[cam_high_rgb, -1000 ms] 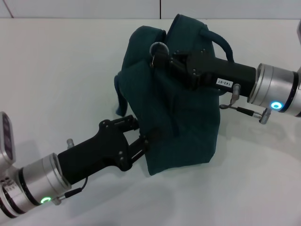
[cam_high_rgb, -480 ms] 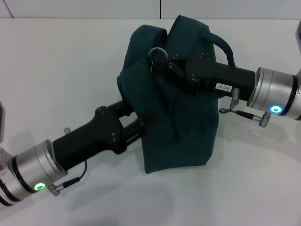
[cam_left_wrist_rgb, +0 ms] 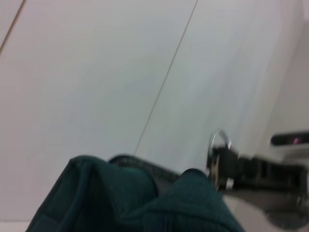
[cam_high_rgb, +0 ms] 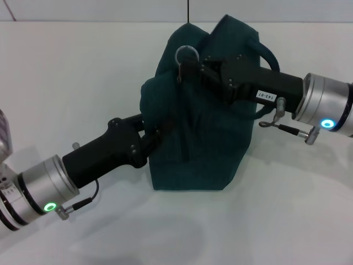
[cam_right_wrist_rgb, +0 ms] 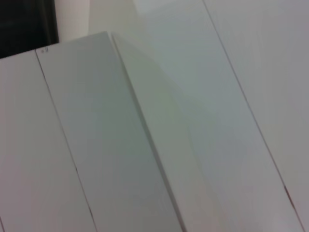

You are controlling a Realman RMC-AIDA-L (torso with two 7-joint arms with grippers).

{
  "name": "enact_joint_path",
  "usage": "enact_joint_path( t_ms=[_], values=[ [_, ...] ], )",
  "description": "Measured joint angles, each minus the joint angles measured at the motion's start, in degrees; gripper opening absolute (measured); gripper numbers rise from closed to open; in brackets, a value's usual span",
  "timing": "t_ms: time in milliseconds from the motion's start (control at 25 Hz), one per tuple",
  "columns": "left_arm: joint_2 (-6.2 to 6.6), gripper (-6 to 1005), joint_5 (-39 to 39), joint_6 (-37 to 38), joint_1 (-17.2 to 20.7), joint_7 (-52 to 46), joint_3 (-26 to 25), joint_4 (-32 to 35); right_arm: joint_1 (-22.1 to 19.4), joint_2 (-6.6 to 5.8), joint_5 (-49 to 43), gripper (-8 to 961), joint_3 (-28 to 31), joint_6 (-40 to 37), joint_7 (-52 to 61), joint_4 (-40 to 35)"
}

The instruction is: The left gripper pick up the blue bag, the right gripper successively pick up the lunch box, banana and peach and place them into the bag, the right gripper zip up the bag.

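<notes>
The bag [cam_high_rgb: 193, 127] stands on the white surface [cam_high_rgb: 66, 72] near the middle of the head view, its top pulled into a peak toward the far side. The left gripper [cam_high_rgb: 157, 128] reaches in from the near left and its jaws are closing on a fold of the bag's left side — most likely to anchor the fabric so the zipper has something to pull against. The right gripper [cam_high_rgb: 190, 65] comes in from the right across the bag's upper part, its tip at the silver ring pull [cam_high_rgb: 186, 54] at the top; the jaws look closed on the pull tab just under the ring, though the exact contact is hard to make out. In the left wrist view the same ring [cam_left_wrist_rgb: 218, 140] shows beside the bag's top edge [cam_left_wrist_rgb: 145, 179], with the right gripper's tip against it.

No lunch box, banana or peach shows anywhere, so they are presumably inside already, and the step in hand reads as the zipping.

One loop handle [cam_high_rgb: 266, 55] arches behind the right arm, close enough that it could snag if the arm swings back. The bag leans and is bunched where the left jaws are closing on it — slack cloth along the zip line may jam the slider unless the two grippers keep it taut. All round the bag the surface offers open room, with the far edge just behind the bag's peak. The right wrist view shows only pale panels.
</notes>
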Motion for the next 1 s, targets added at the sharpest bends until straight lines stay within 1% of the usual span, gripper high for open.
enact_joint_path(
  t_ms=[120,360,760,1000],
  values=[
    [-0.14,262,0.03,-1.3,0.12,1.91,0.08,-0.31,0.0,-0.23,0.16,10,0.1,0.09,0.59,-0.01],
    [-0.18,55,1.26,-1.63,-0.04,4.55,0.14,-0.15,0.0,-0.58,0.16,10,1.2,0.46,3.48,0.64],
    [0.1,55,4.37,0.8,-0.85,6.94,1.25,1.07,-0.43,-0.79,-0.15,10,3.17,3.52,4.8,1.47],
    [0.21,65,4.52,2.58,-0.03,7.58,1.83,2.54,-1.33,-0.82,-0.28,10,4.86,4.03,4.78,1.62]
  ],
)
